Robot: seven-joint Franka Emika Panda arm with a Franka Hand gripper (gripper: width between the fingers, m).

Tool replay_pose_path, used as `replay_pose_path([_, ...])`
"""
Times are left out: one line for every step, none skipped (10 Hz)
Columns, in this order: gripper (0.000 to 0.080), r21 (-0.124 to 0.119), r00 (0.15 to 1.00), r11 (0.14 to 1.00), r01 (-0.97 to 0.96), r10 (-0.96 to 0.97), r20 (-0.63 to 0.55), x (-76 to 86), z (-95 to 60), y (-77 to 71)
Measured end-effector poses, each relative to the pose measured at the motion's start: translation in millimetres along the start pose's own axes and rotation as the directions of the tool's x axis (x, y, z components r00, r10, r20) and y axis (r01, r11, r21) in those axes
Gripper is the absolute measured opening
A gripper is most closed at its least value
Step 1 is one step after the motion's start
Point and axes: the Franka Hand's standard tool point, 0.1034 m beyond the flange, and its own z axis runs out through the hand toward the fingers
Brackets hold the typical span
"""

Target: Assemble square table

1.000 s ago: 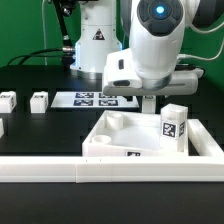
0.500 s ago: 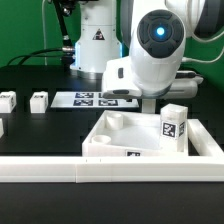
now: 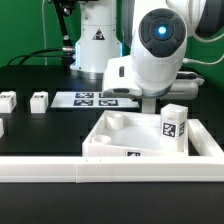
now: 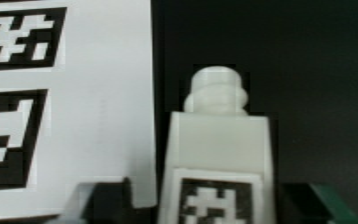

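A long white rail (image 3: 60,167) runs across the front of the black table (image 3: 40,125), nearest the exterior view. Just behind it, toward the exterior view's right, lies the square table top (image 3: 105,137), white with a raised rim and a small tag on its front wall. One white standing leg (image 3: 173,126) is upright in the top's right-hand area, with a black-and-white tag facing the camera (whether it is seated in a socket cannot be told).

Beyond the top, the marker board (image 3: 92,98) lies flat on the table. The big white arm (image 3: 155,45) reaches down just past the top's far rim, beside that board.

The wrist view looks down there at a slant. The gripper (image 4: 217,206) straddles a lying leg (image 4: 217,140), a white block flat on the table with a rounded peg at one end and a tag on its upper face. The dark fingers (image 4: 105,203) stand spread on either side of the leg, with a dark gap on each side, so they are not pinching it. The marker board (image 4: 51,90) lies just beside this leg, not touching it.

Well off toward the exterior view's left, a loose leg (image 3: 38,101) lies on the table, with another leg (image 3: 7,100) near it at the picture's edge. Farthest back is the white robot base (image 3: 92,45).
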Motion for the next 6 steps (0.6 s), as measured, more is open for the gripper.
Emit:
replay_pose_path([0.0285,0.001,1.0,1.0,-0.001,0.001,0.0,0.1,0.0,0.4])
replay_pose_path([0.0285,0.001,1.0,1.0,-0.001,0.001,0.0,0.1,0.0,0.5])
replay_pose_path([0.0287,0.001,1.0,1.0,-0.001,0.001,0.0,0.1,-0.1,0.6])
replay_pose_path([0.0287,0.001,1.0,1.0,-0.002,0.002,0.0,0.1,-0.1,0.7])
replay_pose_path([0.0287,0.002,1.0,1.0,-0.002,0.002,0.0,0.1,-0.1,0.8])
replay_pose_path([0.0287,0.002,1.0,1.0,-0.002,0.002,0.0,0.2,-0.1,0.8])
